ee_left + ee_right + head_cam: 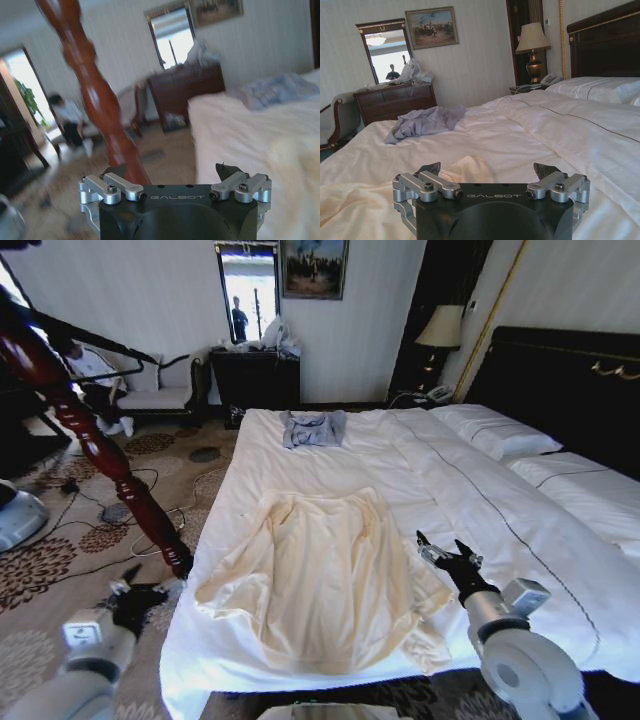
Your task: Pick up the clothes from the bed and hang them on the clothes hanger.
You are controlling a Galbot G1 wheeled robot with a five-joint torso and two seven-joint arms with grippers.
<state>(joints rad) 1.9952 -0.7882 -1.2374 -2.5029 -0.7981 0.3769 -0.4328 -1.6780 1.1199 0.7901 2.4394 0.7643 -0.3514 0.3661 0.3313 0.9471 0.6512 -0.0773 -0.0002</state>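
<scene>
The clothes [325, 575] lie on the bed [400, 455] before me, between my left tool [140, 595] and right tool [447, 552].

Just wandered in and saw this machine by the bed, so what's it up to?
A two-armed robot stands at the side of the bed. A cream long-sleeved top lies spread flat on the sheet, not yet picked up. The right gripper hovers with open jaws by the top's right sleeve. The left gripper moves, also open, off the bed's foot end near a reddish wooden post. A small grey-blue garment lies farther up the bed.
</scene>
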